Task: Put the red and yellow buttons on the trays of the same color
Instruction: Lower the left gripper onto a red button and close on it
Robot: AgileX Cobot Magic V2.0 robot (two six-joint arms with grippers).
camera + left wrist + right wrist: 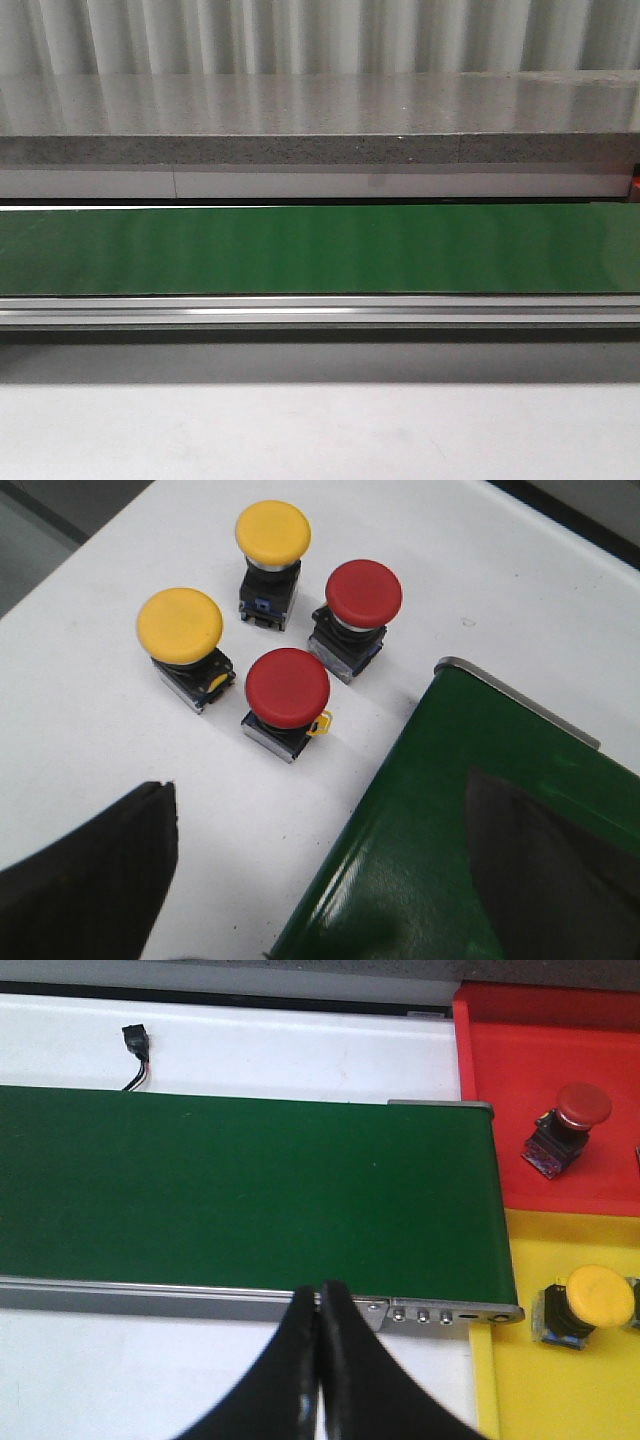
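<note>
In the left wrist view two yellow buttons point(180, 626) point(272, 532) and two red buttons point(287, 687) point(363, 591) stand upright in a cluster on the white table. My left gripper point(320, 850) hangs open above the table and the belt's end, apart from them, with nothing between its fingers point(105, 880). In the right wrist view a red button point(572, 1120) lies in the red tray point(500, 1050) and a yellow button point(590, 1303) sits in the yellow tray point(520, 1380). My right gripper point(319, 1300) is shut and empty, near the belt's front rail.
A green conveyor belt point(320, 250) point(250, 1190) point(450, 860) with a metal frame point(320, 312) runs across the table. A small black connector with wires point(134, 1045) lies behind the belt. A grey ledge point(320, 120) stands at the back.
</note>
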